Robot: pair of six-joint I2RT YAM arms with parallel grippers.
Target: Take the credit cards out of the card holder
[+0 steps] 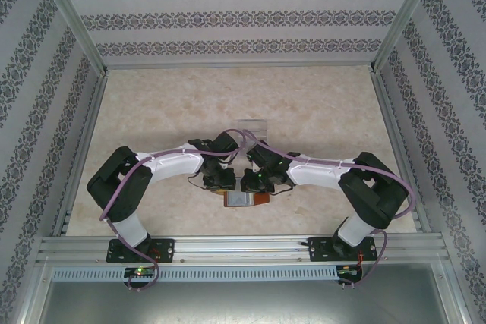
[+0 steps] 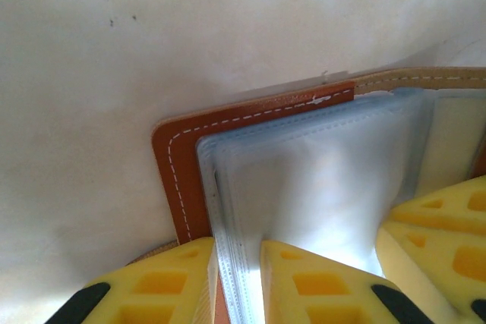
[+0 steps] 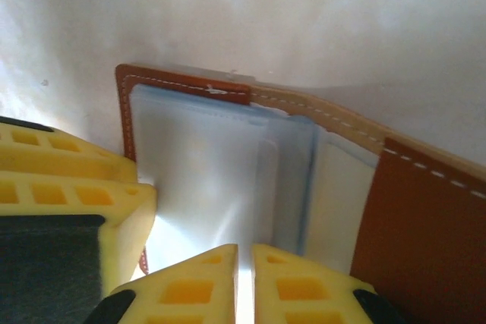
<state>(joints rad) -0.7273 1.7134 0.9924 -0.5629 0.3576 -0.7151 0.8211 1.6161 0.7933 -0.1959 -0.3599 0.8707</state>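
The reddish-brown card holder (image 1: 247,200) lies open on the table between both arms, its leather edge (image 2: 182,180) framing a stack of cloudy clear sleeves (image 2: 319,180). My left gripper (image 2: 237,244) is part open around the edge of that sleeve stack. My right gripper (image 3: 244,248) has its jaws almost together, with a small gap still between them. The holder's right flap (image 3: 425,233) stands raised. The credit cards are hidden in the sleeves; a cream panel (image 3: 338,202) shows, and I cannot tell whether it is a card.
A clear plastic tray (image 1: 252,127) stands just behind the grippers. The two grippers (image 1: 220,180) (image 1: 257,180) sit very close, with the right finger (image 2: 440,225) beside the left one. Marbled tabletop (image 1: 167,111) spreads around, fenced by aluminium rails (image 1: 91,127).
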